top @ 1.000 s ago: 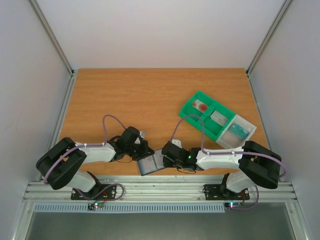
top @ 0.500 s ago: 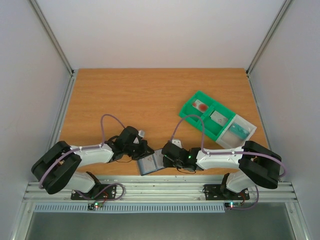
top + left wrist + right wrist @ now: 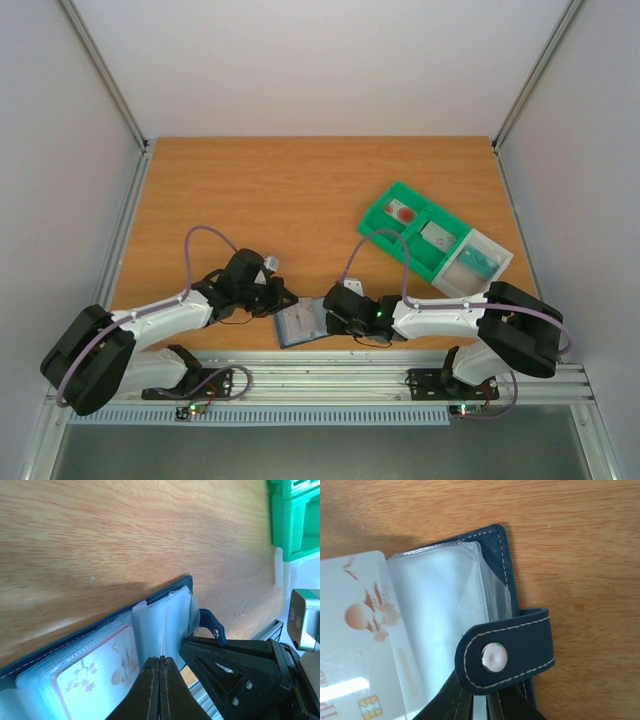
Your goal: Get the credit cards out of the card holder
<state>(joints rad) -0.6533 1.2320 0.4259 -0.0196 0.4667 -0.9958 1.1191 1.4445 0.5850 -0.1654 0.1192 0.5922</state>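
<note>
The slate-blue card holder (image 3: 300, 325) lies open at the table's near edge between both grippers. Its clear sleeves (image 3: 167, 625) fan up, and one whitish credit card (image 3: 355, 630) with a red blotch sits in a sleeve; the same card (image 3: 95, 675) shows in the left wrist view. My left gripper (image 3: 161, 664) is shut, its tips against a thin sleeve edge; whether anything is pinched I cannot tell. My right gripper (image 3: 481, 702) is shut on the holder's right panel, under the closure tab (image 3: 515, 650). In the top view, left gripper (image 3: 284, 302) and right gripper (image 3: 327, 318) flank the holder.
A green compartmented tray (image 3: 420, 262) stands at the right back, with a red-blotched card (image 3: 403, 212), a greyish card (image 3: 437, 236) and a teal one (image 3: 478, 260) in it. The metal rail (image 3: 320, 380) runs just in front of the holder's near edge.
The left arm's elbow has swung left and lower while its gripper stays at the holder. More white sleeve shows on the holder. The right arm has not moved.
</note>
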